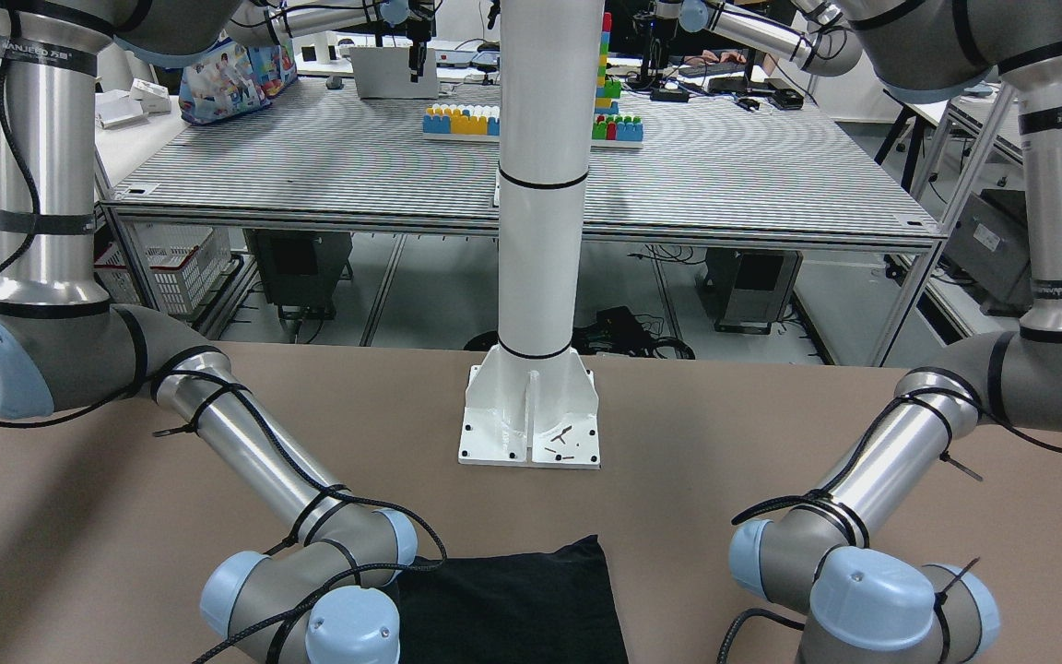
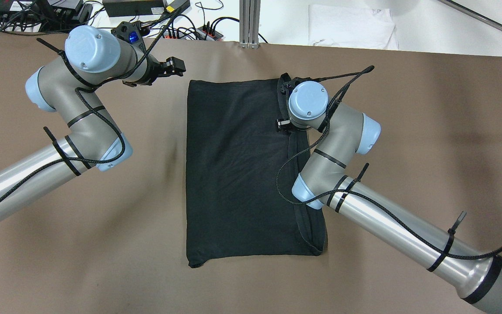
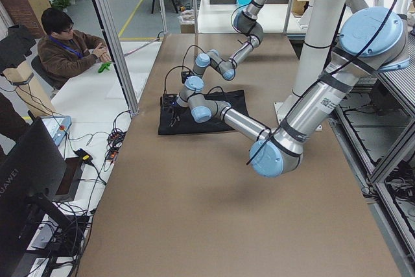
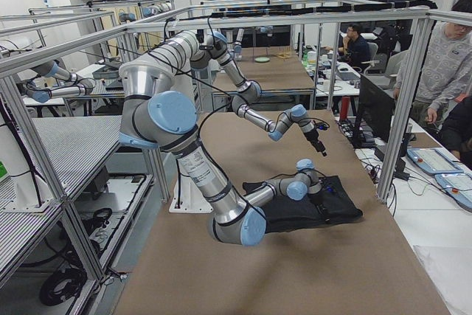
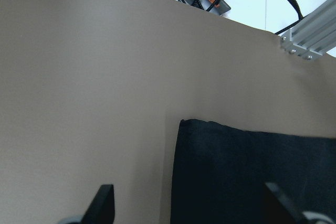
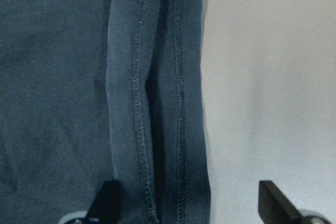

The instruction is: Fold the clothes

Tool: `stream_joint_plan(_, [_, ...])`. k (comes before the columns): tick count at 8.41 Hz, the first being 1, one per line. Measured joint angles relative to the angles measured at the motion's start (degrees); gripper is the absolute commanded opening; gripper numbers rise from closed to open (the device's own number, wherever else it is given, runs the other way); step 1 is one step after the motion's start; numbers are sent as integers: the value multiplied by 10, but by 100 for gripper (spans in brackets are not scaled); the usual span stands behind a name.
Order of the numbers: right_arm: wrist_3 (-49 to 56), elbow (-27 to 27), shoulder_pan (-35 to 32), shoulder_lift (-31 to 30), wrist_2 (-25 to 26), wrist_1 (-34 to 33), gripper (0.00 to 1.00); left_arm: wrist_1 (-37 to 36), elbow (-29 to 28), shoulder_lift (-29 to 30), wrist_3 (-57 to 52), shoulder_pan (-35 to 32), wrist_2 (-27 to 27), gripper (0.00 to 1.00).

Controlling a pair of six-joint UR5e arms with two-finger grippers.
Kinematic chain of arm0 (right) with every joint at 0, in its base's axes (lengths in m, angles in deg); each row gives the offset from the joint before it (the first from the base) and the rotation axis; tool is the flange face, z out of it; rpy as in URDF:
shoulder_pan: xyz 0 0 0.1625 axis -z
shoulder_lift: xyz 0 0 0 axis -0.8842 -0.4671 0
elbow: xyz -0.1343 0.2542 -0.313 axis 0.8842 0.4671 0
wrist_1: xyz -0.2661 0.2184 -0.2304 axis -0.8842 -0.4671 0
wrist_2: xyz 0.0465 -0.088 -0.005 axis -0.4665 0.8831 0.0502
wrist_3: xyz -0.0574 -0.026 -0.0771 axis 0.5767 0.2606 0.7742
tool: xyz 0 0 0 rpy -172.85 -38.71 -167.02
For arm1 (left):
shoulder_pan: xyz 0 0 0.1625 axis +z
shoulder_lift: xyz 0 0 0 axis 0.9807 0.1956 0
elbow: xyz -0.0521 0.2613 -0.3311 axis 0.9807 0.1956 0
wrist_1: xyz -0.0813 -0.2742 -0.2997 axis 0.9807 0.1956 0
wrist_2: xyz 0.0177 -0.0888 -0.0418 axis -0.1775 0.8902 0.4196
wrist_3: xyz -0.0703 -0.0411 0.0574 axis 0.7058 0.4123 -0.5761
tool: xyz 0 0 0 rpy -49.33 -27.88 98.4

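The plain black knit garment (image 2: 238, 170) lies folded into a rectangle mid-frame, a crosswise fold likely left; my left claw (image 5: 191, 203) and right claw (image 6: 191, 203) both gape wide, empty.

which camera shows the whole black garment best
The overhead exterior view: the black garment lies flat as a full rectangle, with only part of its right edge under the right arm. The front-facing view catches one end, the side views show it small, and the wrist views show a corner and a stitched hem.
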Motion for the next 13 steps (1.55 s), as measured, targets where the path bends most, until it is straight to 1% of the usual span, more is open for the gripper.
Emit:
stream_joint_plan(5, [32,1,-24,-21,-6,5,94,0,0,2,1,0,0,100])
stream_joint_plan(6, [40,-2,-33,-26,-18,9,94,0,0,3,2,0,-1,100])
stream_joint_plan(8, [47,-11,-51,-29,-61,13,94,0,-1,3,2,0,-1,100])
stream_joint_plan(9, [48,-14,-54,-30,-72,14,94,0,-1,3,2,0,-1,100])
stream_joint_plan(13, [26,-28,-36,-29,-78,11,94,0,0,4,2,0,0,100])
